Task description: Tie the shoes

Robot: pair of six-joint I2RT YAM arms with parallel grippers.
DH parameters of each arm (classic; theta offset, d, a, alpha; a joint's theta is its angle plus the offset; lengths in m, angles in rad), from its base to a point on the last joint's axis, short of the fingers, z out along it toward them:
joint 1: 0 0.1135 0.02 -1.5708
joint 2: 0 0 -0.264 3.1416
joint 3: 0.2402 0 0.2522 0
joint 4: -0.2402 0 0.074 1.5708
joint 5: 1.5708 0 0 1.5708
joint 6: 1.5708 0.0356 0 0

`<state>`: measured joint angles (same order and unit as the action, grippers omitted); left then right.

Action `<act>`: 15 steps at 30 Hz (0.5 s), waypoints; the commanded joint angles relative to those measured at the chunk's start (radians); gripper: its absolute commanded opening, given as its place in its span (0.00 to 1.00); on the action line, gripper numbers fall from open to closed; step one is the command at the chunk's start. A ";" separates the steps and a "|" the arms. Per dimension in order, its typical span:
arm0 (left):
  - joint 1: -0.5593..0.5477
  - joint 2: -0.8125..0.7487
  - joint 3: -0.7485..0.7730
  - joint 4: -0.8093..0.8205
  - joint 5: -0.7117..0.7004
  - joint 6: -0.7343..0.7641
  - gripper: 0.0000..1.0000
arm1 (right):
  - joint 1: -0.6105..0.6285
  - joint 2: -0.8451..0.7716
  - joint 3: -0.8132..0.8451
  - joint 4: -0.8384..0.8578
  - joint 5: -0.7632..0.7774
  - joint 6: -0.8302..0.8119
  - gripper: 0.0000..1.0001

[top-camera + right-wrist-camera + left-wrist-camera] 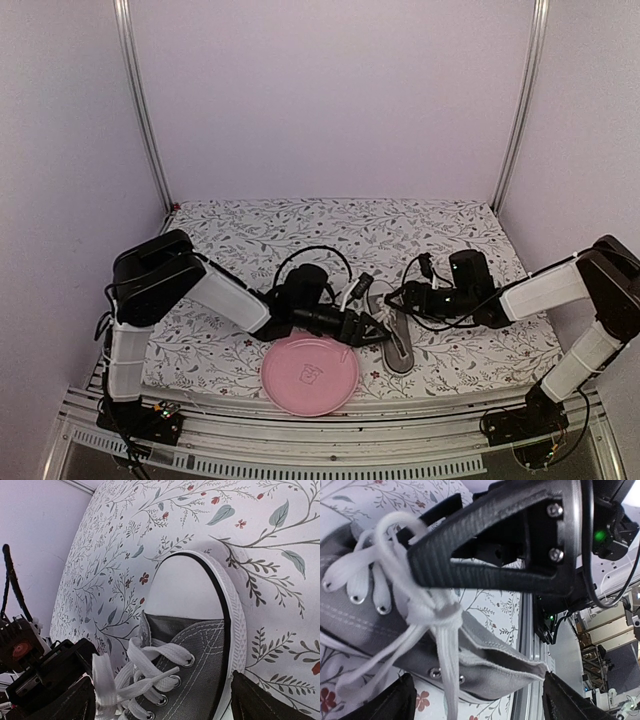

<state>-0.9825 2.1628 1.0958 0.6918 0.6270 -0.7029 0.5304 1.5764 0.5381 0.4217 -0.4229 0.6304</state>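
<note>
The grey sneaker [400, 348] lies on the flowered table [250, 230], just right of the pink plate [285, 388], with its white laces [445, 630] in a loose tangle. The left gripper [366, 328] and right gripper [404, 296] crowd in from either side, both with jaws spread wide, gripping nothing.

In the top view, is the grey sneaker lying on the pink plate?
No, the sneaker lies on the floral cloth, to the right of the pink plate.
</note>
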 commanded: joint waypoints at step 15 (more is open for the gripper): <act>0.051 -0.104 0.167 -0.426 -0.208 0.327 0.66 | -0.082 -0.128 -0.072 0.021 -0.030 0.029 0.61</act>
<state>-0.9283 1.9984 1.1721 0.3672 0.4557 -0.4778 0.4503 1.3968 0.4553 0.4057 -0.4175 0.6285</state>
